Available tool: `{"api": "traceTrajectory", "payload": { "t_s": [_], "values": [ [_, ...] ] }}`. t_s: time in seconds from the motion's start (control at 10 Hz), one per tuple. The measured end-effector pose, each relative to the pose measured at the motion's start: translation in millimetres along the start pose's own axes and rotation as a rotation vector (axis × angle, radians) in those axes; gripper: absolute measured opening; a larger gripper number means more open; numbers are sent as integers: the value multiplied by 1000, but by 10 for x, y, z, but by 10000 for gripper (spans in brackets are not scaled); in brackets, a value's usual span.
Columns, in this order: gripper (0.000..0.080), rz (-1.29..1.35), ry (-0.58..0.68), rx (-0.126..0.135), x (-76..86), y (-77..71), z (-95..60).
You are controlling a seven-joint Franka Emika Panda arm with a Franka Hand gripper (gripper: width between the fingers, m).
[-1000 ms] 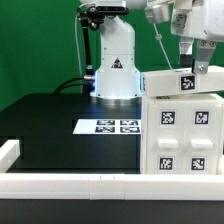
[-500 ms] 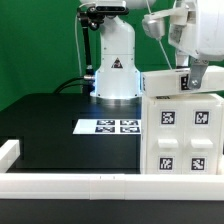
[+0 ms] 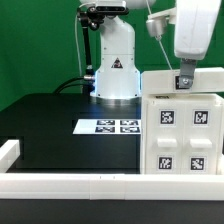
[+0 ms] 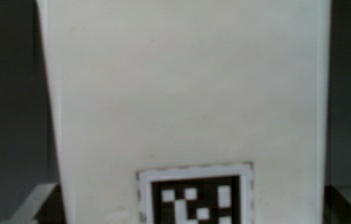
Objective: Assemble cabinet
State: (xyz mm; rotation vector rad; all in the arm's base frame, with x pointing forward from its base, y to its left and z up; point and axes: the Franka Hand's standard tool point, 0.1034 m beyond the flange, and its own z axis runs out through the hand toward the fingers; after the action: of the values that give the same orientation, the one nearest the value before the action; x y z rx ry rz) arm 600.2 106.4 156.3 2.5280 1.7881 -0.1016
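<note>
The cabinet (image 3: 183,135) is seen standing at the near corner of the black table (image 3: 60,125), on the exterior view's right of the marker board (image 3: 106,126), with four tagged square faces shown on its front and a further white piece (image 3: 185,80) resting across its top. The gripper (image 3: 186,66) is held directly above that top piece, with the wrist pointed straight down; one tag on the piece is partly hidden behind the near finger. In the wrist view, a tall white panel (image 4: 181,90) (its long axis running away from the camera) fills nearly the whole picture, a tag (image 4: 198,197) is seen at its near end, and dark finger pads (image 4: 40,203) are glimpsed at either side of it. How far the jaws are parted, and whether the panel is actually clamped, cannot be told from either view. The coming move is judged to depend on the vertical line between gripper and cabinet: the piece lies between the fingers, so any seating or release would be made downward.
</note>
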Motion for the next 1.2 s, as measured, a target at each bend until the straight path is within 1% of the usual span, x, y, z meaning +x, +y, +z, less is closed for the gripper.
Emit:
{"api": "traceTrajectory", "payload": {
  "t_s": [0.1, 0.3, 0.4, 0.5, 0.6, 0.9, 1.1, 1.2],
  "values": [
    [552, 168, 1, 2, 2, 0, 4],
    [553, 408, 11, 14, 1, 13, 12],
    [553, 636, 19, 33, 3, 24, 15],
    [553, 716, 28, 28, -4, 42, 14],
    [553, 761, 45, 15, -6, 49, 11],
    [554, 950, 44, 20, -5, 51, 8],
    [554, 1300, 82, 93, -27, 57, 21],
    [554, 1484, 128, 101, -24, 69, 20]
  ]
}}
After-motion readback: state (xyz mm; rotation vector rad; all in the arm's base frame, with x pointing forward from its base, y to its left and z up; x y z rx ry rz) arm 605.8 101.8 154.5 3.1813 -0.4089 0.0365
